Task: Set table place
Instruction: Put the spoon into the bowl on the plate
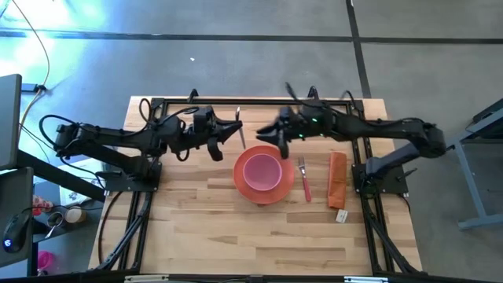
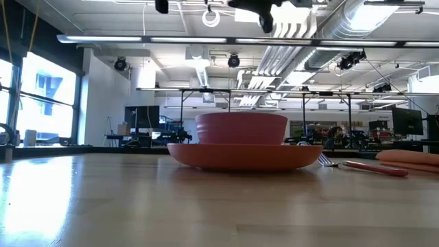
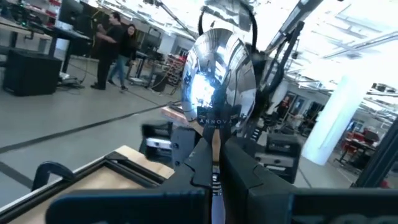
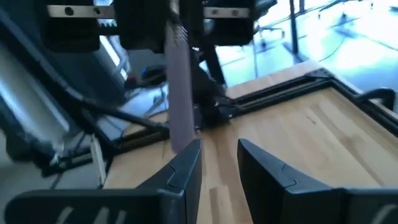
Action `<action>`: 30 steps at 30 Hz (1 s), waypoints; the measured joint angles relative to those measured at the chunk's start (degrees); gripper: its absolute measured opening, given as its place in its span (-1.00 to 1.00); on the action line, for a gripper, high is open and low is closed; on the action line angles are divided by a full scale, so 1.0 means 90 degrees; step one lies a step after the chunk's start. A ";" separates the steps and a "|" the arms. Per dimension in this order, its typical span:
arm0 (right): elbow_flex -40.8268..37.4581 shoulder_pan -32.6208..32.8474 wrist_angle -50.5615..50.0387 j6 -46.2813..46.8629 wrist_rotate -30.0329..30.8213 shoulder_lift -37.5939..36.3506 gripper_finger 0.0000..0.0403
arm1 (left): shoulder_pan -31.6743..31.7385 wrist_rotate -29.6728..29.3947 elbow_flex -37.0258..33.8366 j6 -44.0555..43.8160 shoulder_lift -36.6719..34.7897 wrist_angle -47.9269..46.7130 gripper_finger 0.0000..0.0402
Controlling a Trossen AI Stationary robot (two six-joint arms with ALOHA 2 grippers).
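Fingers of the left gripper (image 1: 229, 132) pinch the raised spoon (image 3: 217, 81) while the right gripper (image 1: 267, 134) waits open; a loose handover could drop it onto the worktop (image 1: 236, 228).

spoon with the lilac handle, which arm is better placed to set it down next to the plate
Right, probably. The left gripper is shut on the lilac-handled metal spoon in the air behind the round orange plate. The right gripper is open and empty, and the pink-handled metal fork already lies on its side.
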 joint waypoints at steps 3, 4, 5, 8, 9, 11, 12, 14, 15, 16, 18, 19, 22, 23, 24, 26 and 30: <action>0.0901 -0.0034 -0.0795 -0.0445 -0.0114 0.0588 -0.53 | 0.0000 0.0009 -0.0002 0.0023 0.0037 -0.0017 -1.00; 0.1167 -0.0038 -0.1095 -0.0562 -0.0116 0.0750 -0.53 | 0.0000 0.0006 -0.0002 0.0023 0.0037 -0.0025 -1.00; 0.1441 -0.0040 -0.1370 -0.0658 -0.0117 0.0903 -0.53 | 0.0000 0.0005 -0.0002 0.0037 0.0037 -0.0025 -1.00; 0.2152 -0.0036 -0.1930 -0.0900 -0.0127 0.1273 -0.53 | 0.0000 -0.0008 -0.0002 0.0125 0.0037 -0.0030 -1.00; 0.2335 -0.0009 -0.2010 -0.0971 -0.0186 0.1382 -0.53 | 0.0000 -0.0010 -0.0002 0.0127 0.0036 -0.0030 -1.00; 0.2610 0.0029 -0.2150 -0.1059 -0.0313 0.1572 -0.53 | -0.0002 0.0001 -0.0002 0.0136 0.0029 -0.0049 -1.00; 0.2732 0.0038 -0.2199 -0.1064 -0.0404 0.1646 -0.53 | -0.0004 0.0012 -0.0002 0.0146 0.0029 -0.0053 -1.00; 0.2906 0.0063 -0.2296 -0.1067 -0.0529 0.1733 -0.53 | -0.0015 0.0038 0.0000 0.0181 0.0023 -0.0053 -1.00; 0.2953 0.0071 -0.2346 -0.1076 -0.0530 0.1751 -0.53 | -0.0015 0.0048 0.0004 0.0194 0.0020 -0.0050 -1.00; 0.2974 0.0074 -0.2367 -0.1108 -0.0529 0.1760 -0.53 | -0.0015 0.0057 0.0005 0.0214 0.0020 -0.0047 -1.00; 0.2975 0.0071 -0.2370 -0.1065 -0.0534 0.1768 -0.53 | -0.0012 0.0048 0.0005 0.0262 0.0020 -0.0067 -1.00; 0.2975 0.0071 -0.2372 -0.1031 -0.0554 0.1770 -0.53 | -0.0010 0.0048 0.0005 0.0266 0.0020 -0.0076 -1.00; 0.2975 0.0050 -0.2447 -0.0993 -0.1006 0.1734 -0.53 | -0.0015 0.0153 0.0005 0.0257 0.0021 -0.0073 -1.00; 0.2975 0.0022 -0.2531 -0.0989 -0.1253 0.1682 -0.53 | -0.0015 0.0272 0.0005 0.0237 0.0026 -0.0063 -1.00; 0.2975 -0.0017 -0.2652 -0.0978 -0.1562 0.1615 -0.53 | -0.0015 0.0395 0.0005 0.0205 0.0025 -0.0054 -1.00; 0.2993 -0.0105 -0.2746 -0.0940 -0.2460 0.1459 -0.53 | 0.0008 0.0542 -0.0002 0.0185 0.0020 -0.0048 -1.00; 0.2998 -0.0281 -0.2643 -0.0941 -0.4232 0.1398 -0.53 | 0.0010 0.0994 -0.0005 0.0159 0.0015 0.0038 -1.00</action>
